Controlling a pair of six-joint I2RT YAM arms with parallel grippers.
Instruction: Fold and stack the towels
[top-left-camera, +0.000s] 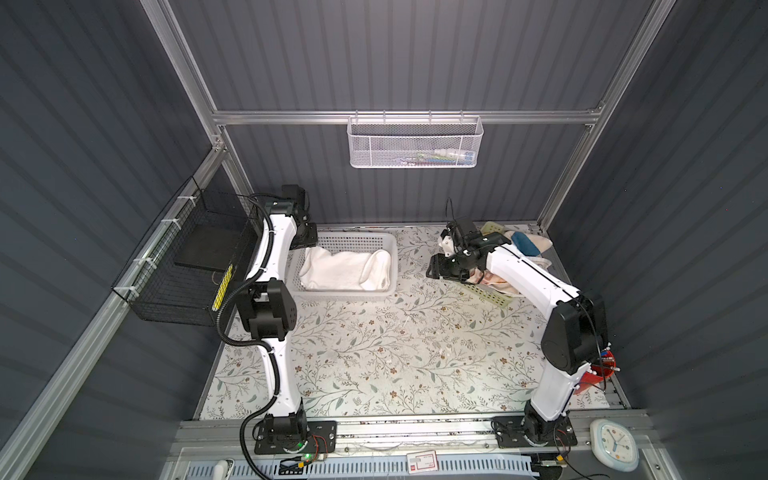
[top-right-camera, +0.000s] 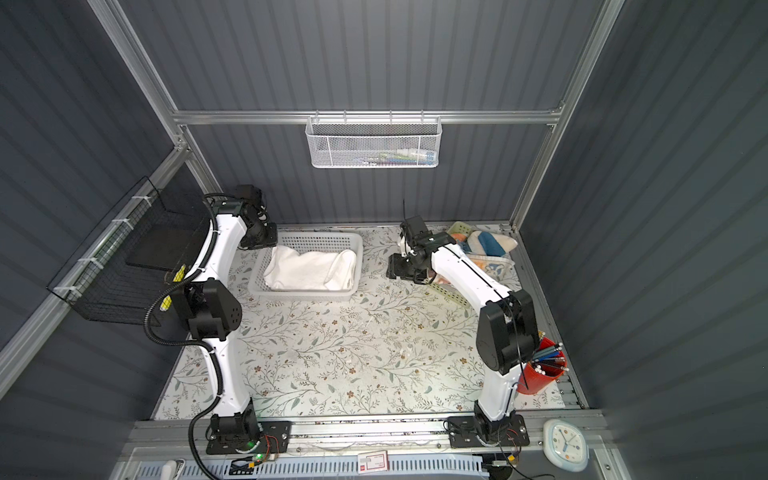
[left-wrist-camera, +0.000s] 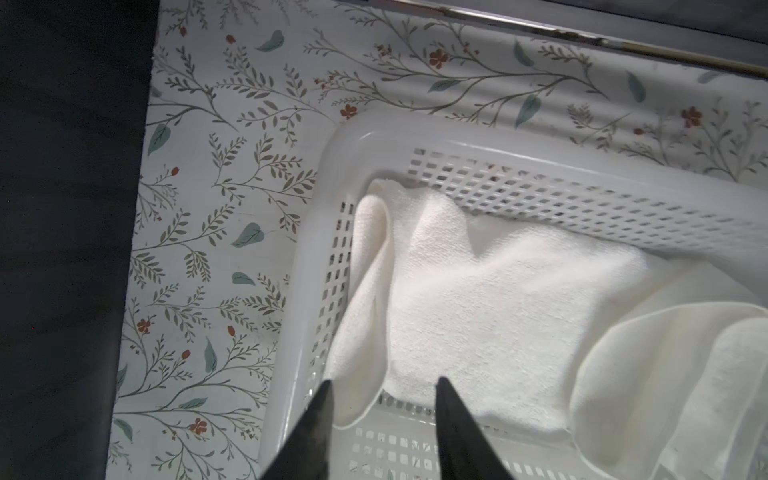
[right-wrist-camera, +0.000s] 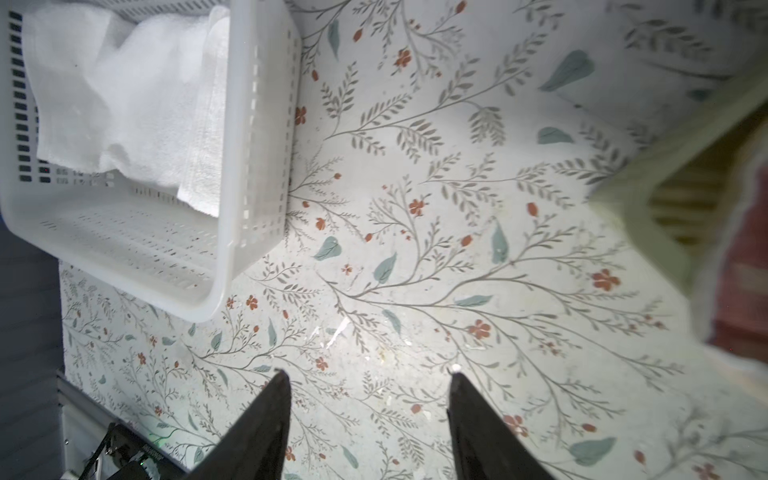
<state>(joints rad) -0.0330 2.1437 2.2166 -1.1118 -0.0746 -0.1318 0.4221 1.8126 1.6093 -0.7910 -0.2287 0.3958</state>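
A plain white towel (top-left-camera: 345, 270) (top-right-camera: 311, 268) lies folded and a little rumpled in a white plastic basket (top-left-camera: 345, 293) (top-right-camera: 303, 295). My left gripper (top-left-camera: 306, 239) (left-wrist-camera: 384, 380) hovers over the basket's far left corner, open. A loose flap of the white towel (left-wrist-camera: 478, 299) hangs below its tips, not pinched. My right gripper (top-left-camera: 432, 272) (right-wrist-camera: 368, 374) is open and empty over the flowered table covering, between the white basket (right-wrist-camera: 257, 124) and a green basket (top-left-camera: 494, 295) (right-wrist-camera: 644, 178). That green basket holds a heap of towels: an orange-blue one (top-right-camera: 486, 243), a cream one with a blue panel (top-right-camera: 494, 266) and a coral one (right-wrist-camera: 744, 249).
A black wire basket (top-left-camera: 187, 266) hangs on the left wall and a white mesh basket (top-left-camera: 415, 141) on the back rail. A red cup of pens (top-right-camera: 544, 370) stands at the right edge behind the right arm. A clock (top-left-camera: 614, 444) lies at the front right.
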